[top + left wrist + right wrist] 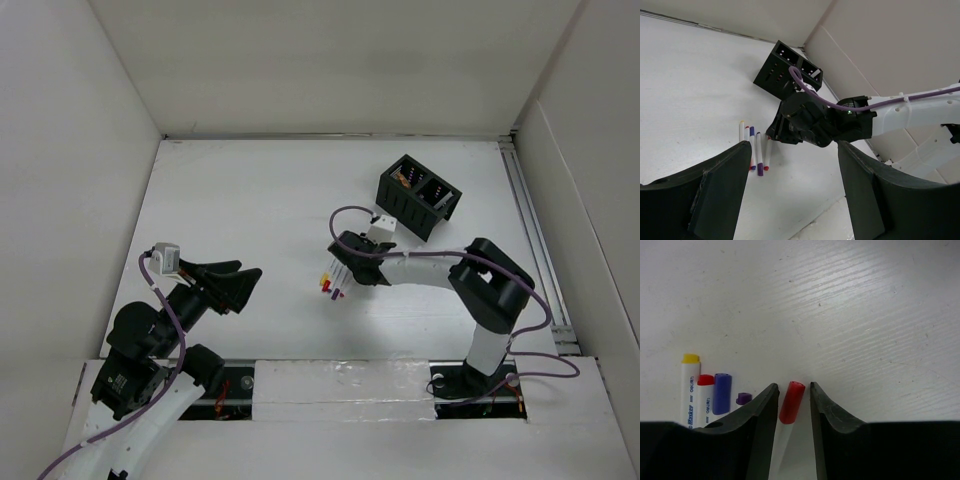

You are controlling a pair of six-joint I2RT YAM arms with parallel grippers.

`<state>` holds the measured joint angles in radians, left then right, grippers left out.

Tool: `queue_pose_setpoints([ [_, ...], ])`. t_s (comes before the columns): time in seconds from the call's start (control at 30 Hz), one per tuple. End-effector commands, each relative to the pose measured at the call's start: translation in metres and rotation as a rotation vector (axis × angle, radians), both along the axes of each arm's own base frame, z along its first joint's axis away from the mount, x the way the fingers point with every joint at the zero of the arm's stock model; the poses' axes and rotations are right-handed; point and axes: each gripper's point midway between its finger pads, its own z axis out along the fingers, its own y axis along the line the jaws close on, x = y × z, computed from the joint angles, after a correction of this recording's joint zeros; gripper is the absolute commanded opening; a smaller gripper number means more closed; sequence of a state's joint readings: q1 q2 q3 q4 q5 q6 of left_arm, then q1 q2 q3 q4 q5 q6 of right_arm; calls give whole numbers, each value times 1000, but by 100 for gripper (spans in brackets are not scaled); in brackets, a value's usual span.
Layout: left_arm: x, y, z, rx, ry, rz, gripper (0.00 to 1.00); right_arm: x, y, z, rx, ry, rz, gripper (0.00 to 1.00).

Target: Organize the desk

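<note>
The white desk (pixel 250 200) holds a row of capped markers (pixel 330 283). My right gripper (pixel 343 270) is down on the desk at the row's right end. In the right wrist view its jaws (pixel 791 386) straddle a red-capped marker (pixel 791 402) with a narrow gap on each side. That marker lies on the desk. Yellow (pixel 690 377), red (pixel 705 390), blue (pixel 722 392) and purple (pixel 743 398) capped markers lie to its left. My left gripper (pixel 245 285) is open and empty, above the near left of the desk, apart from the markers (pixel 755 147).
A black two-compartment organizer box (pixel 418 195) stands at the back right, behind the right wrist; it also shows in the left wrist view (pixel 785 67). A thin metal rail (pixel 530 230) runs along the right side. White panel walls enclose the desk.
</note>
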<state>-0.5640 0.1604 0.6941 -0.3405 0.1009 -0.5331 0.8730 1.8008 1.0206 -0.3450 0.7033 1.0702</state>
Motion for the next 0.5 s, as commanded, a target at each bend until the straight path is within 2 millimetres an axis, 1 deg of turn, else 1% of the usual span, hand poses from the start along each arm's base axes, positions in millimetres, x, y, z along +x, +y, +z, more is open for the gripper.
queue_pose_setpoints([
  [0.0, 0, -2, 8, -14, -35, -13, 66, -25, -2, -31, -38, 157, 64, 37],
  [0.03, 0, -3, 7, -11, -32, -13, 66, -28, -2, -32, -32, 165, 64, 37],
  [0.07, 0, -2, 8, -14, -37, -13, 66, -32, 6, -33, -6, 178, 86, 37],
  [0.13, 0, -3, 7, -12, -33, -13, 66, -41, 10, -37, 9, 194, 109, 38],
  [0.27, -1, -2, 9, -16, -39, -14, 66, -50, 8, -43, 17, 216, 99, 41],
  [0.3, -1, -3, 9, -15, -38, -16, 66, -54, 10, -44, 18, 220, 109, 42],
  [0.43, -1, -3, 9, -15, -42, -17, 66, -55, 9, -49, 8, 227, 107, 41],
  [0.47, -1, -3, 9, -13, -41, -17, 66, -53, 11, -49, 13, 222, 109, 40],
])
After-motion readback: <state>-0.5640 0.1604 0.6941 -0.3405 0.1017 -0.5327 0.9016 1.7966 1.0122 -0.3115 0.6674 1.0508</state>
